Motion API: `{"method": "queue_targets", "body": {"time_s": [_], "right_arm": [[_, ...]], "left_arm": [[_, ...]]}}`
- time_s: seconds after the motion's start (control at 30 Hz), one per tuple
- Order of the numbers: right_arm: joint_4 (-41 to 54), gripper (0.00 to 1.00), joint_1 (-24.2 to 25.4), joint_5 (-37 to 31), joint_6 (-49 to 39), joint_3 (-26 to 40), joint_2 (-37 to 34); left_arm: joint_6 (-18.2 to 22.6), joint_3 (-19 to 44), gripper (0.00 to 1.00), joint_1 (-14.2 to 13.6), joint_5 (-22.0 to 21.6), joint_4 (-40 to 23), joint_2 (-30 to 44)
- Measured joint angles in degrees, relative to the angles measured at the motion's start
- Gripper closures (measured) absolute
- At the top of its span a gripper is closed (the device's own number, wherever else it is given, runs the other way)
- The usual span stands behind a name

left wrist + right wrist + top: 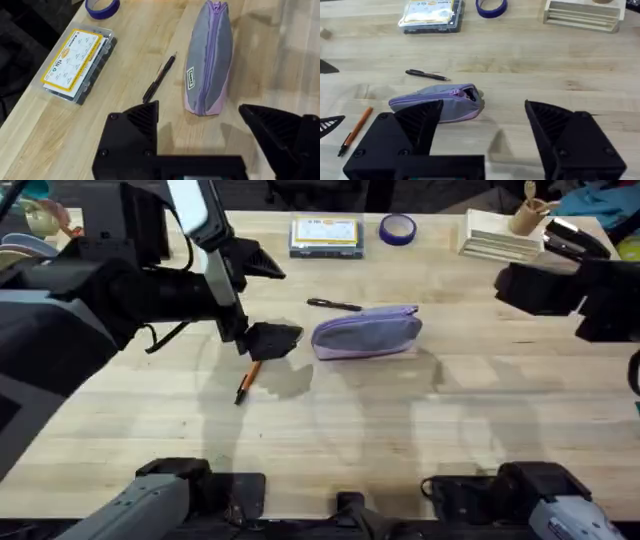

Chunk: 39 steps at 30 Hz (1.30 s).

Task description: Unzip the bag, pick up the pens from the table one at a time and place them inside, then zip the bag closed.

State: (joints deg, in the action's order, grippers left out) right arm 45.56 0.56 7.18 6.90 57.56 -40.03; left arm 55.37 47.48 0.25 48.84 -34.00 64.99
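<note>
The bag (pixel 366 332) lies on its side near the middle of the table (pixel 400 430), lavender with a grey panel, and its zipper looks closed along the length. The black pen (pixel 333 305) rests just behind it, on the far side, a little apart from the fabric. The orange pen (pixel 249 379) lies at an angle off the bag's left end, black tip toward the near edge.

The left gripper (pixel 272 340) hangs right over the top of that orange pen, between it and the bag, fingers spread wide and holding nothing. The right gripper (pixel 482 120) is out at the right side, well apart from the bag, its 2 fingers also spread and empty.

Behind sit a yellow-labelled clear box (pixel 325 236) and a roll of blue tape (pixel 397 228).
</note>
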Motion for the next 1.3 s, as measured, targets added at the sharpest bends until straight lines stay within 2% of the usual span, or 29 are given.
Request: {"method": "queue_targets", "body": {"time_s": [0.27,0.5,0.6,0.87,0.97,1.0,1.1,1.17,1.23,1.27,1.3], "right_arm": [[0.0,0.004,0.0,0.0,0.0,0.0,0.0],[0.0,0.004,0.0,0.1,0.0,0.0,0.0],[0.0,0.003,0.0,0.2,0.0,0.0,0.0],[0.0,0.003,0.0,0.2,0.0,0.0,0.0],[0.0,0.004,0.0,0.1,0.0,0.0,0.0],[0.0,0.004,0.0,0.2,0.0,0.0,0.0],[0.0,0.003,0.0,0.2,0.0,0.0,0.0],[0.0,0.003,0.0,0.2,0.0,0.0,0.0],[0.0,0.003,0.0,0.2,0.0,0.0,0.0],[0.0,0.003,0.0,0.2,0.0,0.0,0.0],[0.0,0.003,0.0,0.1,0.0,0.0,0.0]], "left_arm": [[0.0,0.0,0.008,-0.9,1.0,0.4,5.4],[0.0,0.0,0.007,-7.1,1.1,4.4,12.4],[0.0,0.0,0.007,-8.9,1.1,5.4,15.2],[0.0,0.0,0.008,-9.8,1.1,9.9,22.1],[-0.1,0.0,0.049,-9.8,2.3,13.1,25.3],[0.0,0.0,0.078,-9.8,2.5,13.3,25.7],[-0.1,0.0,0.258,-9.8,2.8,13.8,26.9],[0.0,0.0,0.464,-9.8,3.1,14.1,27.4],[-0.2,0.0,0.762,-9.8,3.3,14.2,27.6],[-0.1,0.0,0.87,-9.8,3.3,14.3,27.6],[-0.1,0.0,0.924,-9.9,3.3,14.3,27.7]]}}
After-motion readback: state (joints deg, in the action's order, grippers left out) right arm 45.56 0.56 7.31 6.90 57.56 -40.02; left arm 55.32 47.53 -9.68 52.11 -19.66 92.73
